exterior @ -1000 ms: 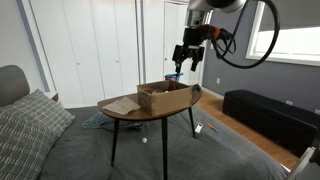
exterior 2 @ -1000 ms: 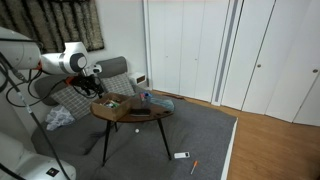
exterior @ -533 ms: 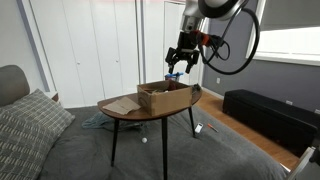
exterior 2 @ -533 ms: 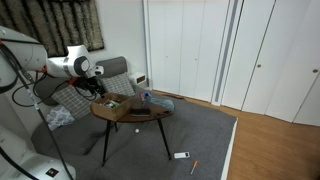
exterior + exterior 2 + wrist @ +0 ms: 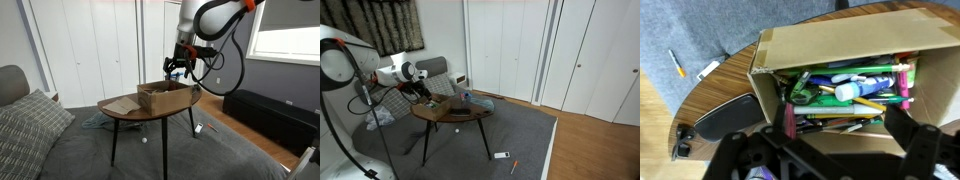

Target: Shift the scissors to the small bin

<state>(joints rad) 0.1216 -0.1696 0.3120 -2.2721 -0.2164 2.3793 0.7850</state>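
A cardboard box (image 5: 855, 40) full of pens, markers and a glue tube stands on a round wooden table (image 5: 730, 85); it also shows in an exterior view (image 5: 165, 97). A green looped handle (image 5: 800, 92) among the pens may be the scissors; I cannot tell for sure. My gripper (image 5: 845, 135) hangs just above the box's near side, its fingers wide apart and nothing between them. It shows in both exterior views (image 5: 177, 70) (image 5: 420, 90), over the box.
A black oval object (image 5: 725, 120) lies on the table beside the box. An orange pen (image 5: 677, 63) and a white item (image 5: 708, 69) lie on the grey carpet. A couch (image 5: 25, 125) and a dark bench (image 5: 265, 110) flank the table.
The arm has swung across and come down closer to the box. The jaws stay open.
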